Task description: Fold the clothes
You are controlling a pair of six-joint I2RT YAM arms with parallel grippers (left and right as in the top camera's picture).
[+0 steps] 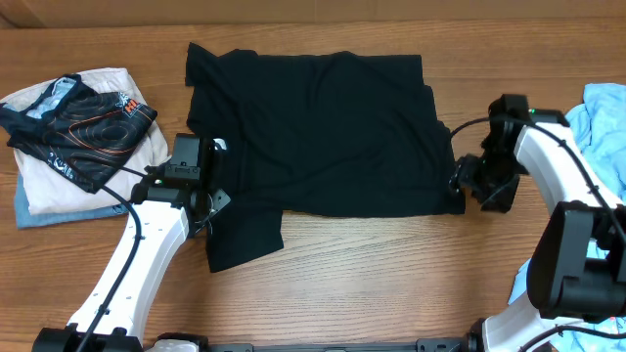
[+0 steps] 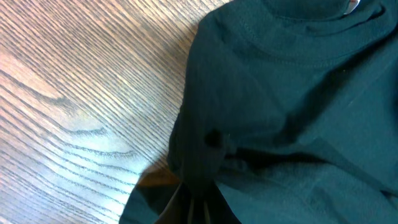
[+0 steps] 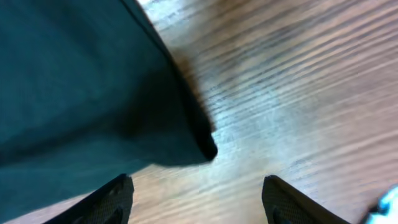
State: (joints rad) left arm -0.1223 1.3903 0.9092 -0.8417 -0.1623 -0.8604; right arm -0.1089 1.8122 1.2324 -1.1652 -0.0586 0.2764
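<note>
A black T-shirt (image 1: 323,127) lies partly folded on the wooden table, one sleeve part hanging toward the front left. My left gripper (image 1: 207,203) is shut on the shirt's left edge; in the left wrist view the dark cloth (image 2: 286,106) bunches up between the fingers (image 2: 196,208). My right gripper (image 1: 468,188) is open just past the shirt's right lower corner. In the right wrist view the corner (image 3: 205,146) lies ahead of the two spread fingers (image 3: 199,199), with nothing between them.
A pile of folded clothes (image 1: 73,132) with a dark patterned garment on top sits at the left. Light blue cloth (image 1: 606,122) lies at the right edge. Bare wood (image 1: 391,274) runs along the front.
</note>
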